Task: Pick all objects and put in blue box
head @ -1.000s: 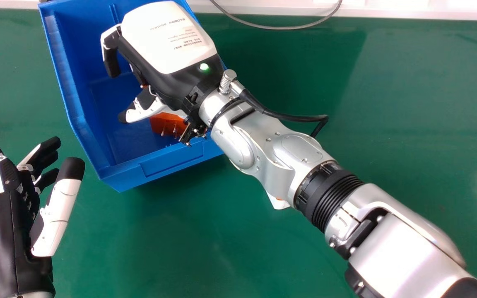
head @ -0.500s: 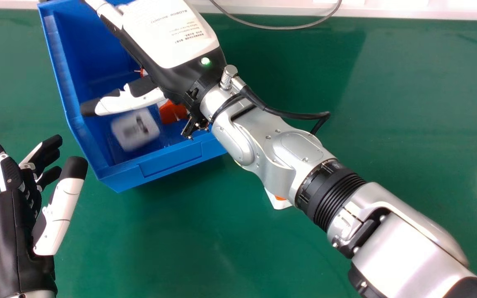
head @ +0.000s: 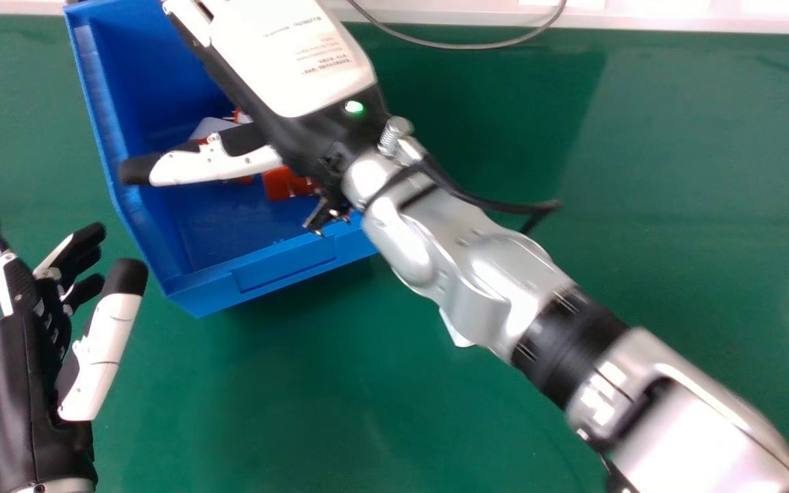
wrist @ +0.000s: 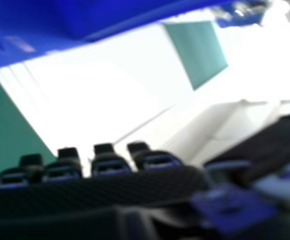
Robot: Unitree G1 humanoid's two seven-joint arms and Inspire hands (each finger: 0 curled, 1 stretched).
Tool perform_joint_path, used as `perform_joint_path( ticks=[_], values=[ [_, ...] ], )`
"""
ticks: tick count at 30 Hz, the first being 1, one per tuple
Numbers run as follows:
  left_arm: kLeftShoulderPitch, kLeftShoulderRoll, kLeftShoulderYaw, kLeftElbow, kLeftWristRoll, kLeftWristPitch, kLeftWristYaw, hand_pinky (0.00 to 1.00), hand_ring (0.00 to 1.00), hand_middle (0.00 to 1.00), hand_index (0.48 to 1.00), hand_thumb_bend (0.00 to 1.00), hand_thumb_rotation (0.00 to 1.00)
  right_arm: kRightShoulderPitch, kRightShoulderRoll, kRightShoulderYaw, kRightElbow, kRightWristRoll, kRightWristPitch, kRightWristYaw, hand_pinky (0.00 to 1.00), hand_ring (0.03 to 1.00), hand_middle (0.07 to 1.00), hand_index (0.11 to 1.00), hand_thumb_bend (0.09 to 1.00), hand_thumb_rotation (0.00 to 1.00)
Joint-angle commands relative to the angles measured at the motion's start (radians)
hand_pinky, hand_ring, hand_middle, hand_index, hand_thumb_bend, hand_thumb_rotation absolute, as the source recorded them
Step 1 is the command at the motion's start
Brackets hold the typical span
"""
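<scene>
Holds the black and white right hand (head: 298,61) above the deep blue plastic box (head: 281,270), with fingers extended and spread and the straight thumb pointing toward the box's left wall. Has a white and orange plug beside that thumb, inside the box (with orange-red bits near it, too covered to name), and an orange-red object (head: 285,185) partly under the wrist. Stands the box on a smooth green tabletop (head: 367,411); has also there a white object (head: 458,335), mostly hidden under the silver forearm (head: 483,274). Shows, along the table's far edge, a pale ledge (head: 675,17) with a thin grey cable (head: 463,46) looping onto the green. Looks, in the right hand view, past blue plastic into a glaring white room (blurred, mostly). Slants the right arm from the head view's lower right to its upper left, back of hand upward. Has the black and white left hand (head: 31,397) at the lower left, with fingers loosely apart.
</scene>
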Motion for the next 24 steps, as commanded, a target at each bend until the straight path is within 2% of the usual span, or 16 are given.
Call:
perform_joint_path(
  ticks=[1,5,13,18,24],
  values=[
    [-0.003,0.003,-0.002,-0.006,0.006,-0.024,0.005,0.79,0.84,0.82,0.837,0.92,0.75,0.066,-0.024,-0.026,-0.104,0.03,-0.024,0.005,1.0,1.0,1.0,1.0,0.595,1.0],
    [-0.01,0.006,-0.002,0.0,0.01,-0.023,0.011,0.78,0.84,0.82,0.837,0.92,0.75,0.235,-0.07,-0.039,-0.292,0.051,-0.054,0.019,1.0,1.0,1.0,1.0,0.54,1.0],
    [-0.014,0.011,0.007,0.014,0.015,-0.027,0.014,0.77,0.84,0.82,0.837,0.93,0.75,0.573,-0.146,-0.063,-0.689,0.061,-0.058,0.083,1.0,1.0,1.0,1.0,0.5,1.0],
    [-0.007,0.006,0.005,0.02,0.023,-0.045,0.02,0.77,0.84,0.82,0.836,0.93,0.75,0.832,-0.237,-0.117,-0.853,0.054,-0.119,0.043,1.0,1.0,1.0,1.0,0.51,1.0],
    [-0.015,0.01,0.001,0.055,0.032,-0.09,0.028,0.78,0.84,0.82,0.837,0.92,0.74,1.039,-0.285,-0.209,-0.931,-0.029,-0.108,-0.036,1.0,1.0,1.0,1.0,0.537,1.0]
  ],
)
